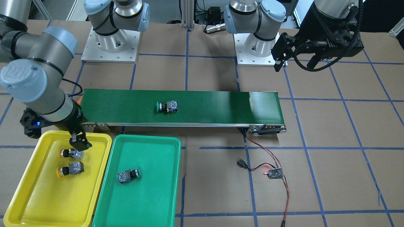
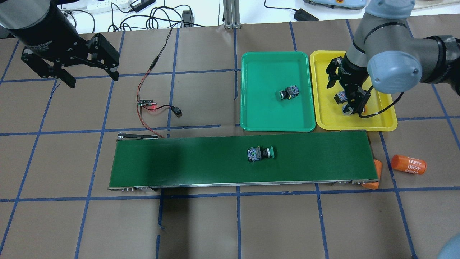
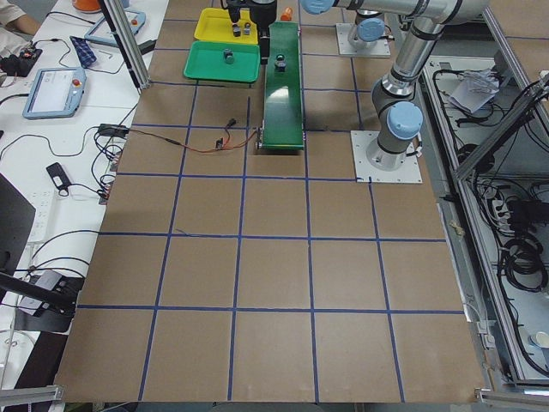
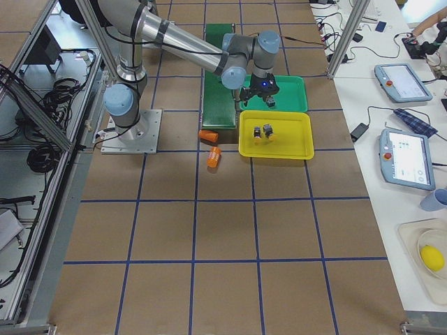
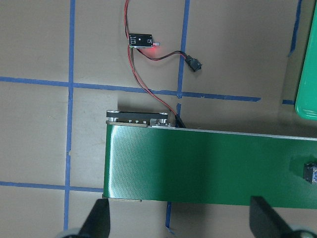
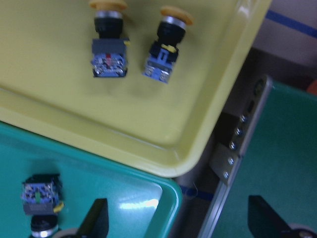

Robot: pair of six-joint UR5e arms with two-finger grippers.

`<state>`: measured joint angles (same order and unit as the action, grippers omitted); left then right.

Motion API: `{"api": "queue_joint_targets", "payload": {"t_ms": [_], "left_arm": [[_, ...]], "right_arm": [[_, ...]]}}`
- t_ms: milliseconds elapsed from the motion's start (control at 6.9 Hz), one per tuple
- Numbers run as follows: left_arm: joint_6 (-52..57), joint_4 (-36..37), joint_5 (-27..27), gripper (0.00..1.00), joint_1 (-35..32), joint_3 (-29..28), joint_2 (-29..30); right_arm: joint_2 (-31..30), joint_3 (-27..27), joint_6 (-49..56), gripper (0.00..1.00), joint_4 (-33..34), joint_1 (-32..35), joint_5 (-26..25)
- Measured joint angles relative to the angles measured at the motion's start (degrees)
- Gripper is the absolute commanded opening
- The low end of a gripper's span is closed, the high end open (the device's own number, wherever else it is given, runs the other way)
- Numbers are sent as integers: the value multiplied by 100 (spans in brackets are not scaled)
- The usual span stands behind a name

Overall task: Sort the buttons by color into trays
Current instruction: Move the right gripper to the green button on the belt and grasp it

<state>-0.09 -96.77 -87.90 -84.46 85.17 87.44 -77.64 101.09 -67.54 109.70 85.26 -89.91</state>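
One green button [image 2: 261, 153] lies unsorted on the belt [image 2: 179, 165]; three other buttons [image 1: 128, 175] sit in matching trays [image 1: 142, 205]. Right fingers [image 6: 96, 218], apart and empty over the yellow tray [image 1: 41, 195], should rise clear, then straddle that button's dark body squarely. Left fingers [image 5: 265, 220] hang apart.

Overhead and front views face each other steeply across the tabletop [image 2: 201, 223], sharing the conveyor belt [image 1: 205, 107] and trays [image 1: 142, 201]. Two end views look lengthwise (from far off). Wrist cameras look down, close, at opposite belt ends.
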Motion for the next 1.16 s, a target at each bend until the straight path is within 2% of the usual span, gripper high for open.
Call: {"api": "queue_joint_targets", "payload": {"t_ms": [435, 724, 1159], "left_arm": [[-2, 0, 19, 100, 0, 0, 1], [-8, -2, 24, 100, 0, 0, 4], [-9, -9, 33, 100, 8, -8, 17]], "right_arm": [[-974, 693, -1359, 100, -195, 838, 95], [-1123, 1134, -1702, 100, 228, 1030, 401], [-970, 1654, -1816, 100, 1087, 1181, 525]]}}
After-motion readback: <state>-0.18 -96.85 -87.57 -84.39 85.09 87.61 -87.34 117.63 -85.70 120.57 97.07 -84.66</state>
